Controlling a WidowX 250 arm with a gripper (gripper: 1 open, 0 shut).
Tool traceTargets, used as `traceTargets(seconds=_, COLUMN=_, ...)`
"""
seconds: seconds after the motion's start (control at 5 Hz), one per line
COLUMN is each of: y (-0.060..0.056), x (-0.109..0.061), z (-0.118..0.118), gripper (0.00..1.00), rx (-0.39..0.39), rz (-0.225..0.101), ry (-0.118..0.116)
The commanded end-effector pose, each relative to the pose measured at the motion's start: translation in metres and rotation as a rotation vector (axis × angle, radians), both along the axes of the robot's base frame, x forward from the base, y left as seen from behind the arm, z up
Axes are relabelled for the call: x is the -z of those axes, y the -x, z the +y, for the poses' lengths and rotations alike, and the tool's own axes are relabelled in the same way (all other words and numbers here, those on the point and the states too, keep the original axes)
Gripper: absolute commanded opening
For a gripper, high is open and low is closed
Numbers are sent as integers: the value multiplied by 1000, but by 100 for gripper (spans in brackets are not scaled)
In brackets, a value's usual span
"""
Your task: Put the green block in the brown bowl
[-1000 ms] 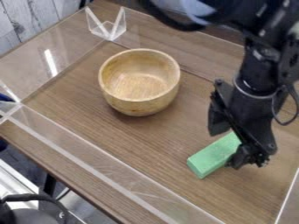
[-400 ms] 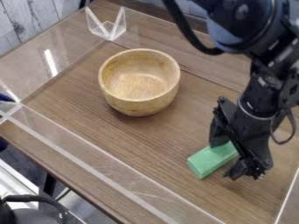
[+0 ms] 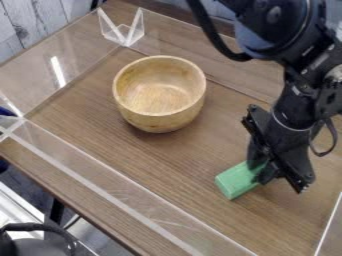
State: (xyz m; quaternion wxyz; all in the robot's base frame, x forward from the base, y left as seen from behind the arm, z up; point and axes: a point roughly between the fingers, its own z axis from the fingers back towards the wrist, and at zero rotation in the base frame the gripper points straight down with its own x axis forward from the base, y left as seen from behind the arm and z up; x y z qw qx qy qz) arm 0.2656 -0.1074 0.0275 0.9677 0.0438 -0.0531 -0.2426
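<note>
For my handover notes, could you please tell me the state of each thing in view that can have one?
Green block: lying on the table, outside the bowl, gripper at it
Brown bowl: upright, nothing visible inside
Gripper: lowered, fingers around the block's far end

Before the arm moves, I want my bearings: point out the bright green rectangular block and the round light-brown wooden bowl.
Bright green rectangular block (image 3: 235, 180): camera view, on its uncovered end.
Round light-brown wooden bowl (image 3: 131, 116): camera view, on its outer wall.
</note>
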Motion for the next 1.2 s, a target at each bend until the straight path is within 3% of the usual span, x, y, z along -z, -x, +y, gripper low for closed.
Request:
traceTargets(seconds=0.0, y=4, x=-6, z=14, gripper=0, rx=-8, rz=-21, ry=31)
traceTargets(seconds=0.2, y=12, x=-25, z=38, gripper=0, rx=-24, rz=-71, ry=63)
traceTargets(seconds=0.4, y=8, x=-47, z=44, gripper=0, rx=-32, rz=-69, ry=73)
traceTargets(seconds=0.6, y=-3, x=-81, z=48, gripper=0, rx=-69, rz=-134, ry=34)
traceTargets(seconds=0.8, y=-6, x=-94, z=45, gripper=0, rx=-77, rz=-155, ry=8)
traceTargets(seconds=1.0, y=-9, x=-82, z=42, gripper=100, rx=-68, rz=-124, ry=16)
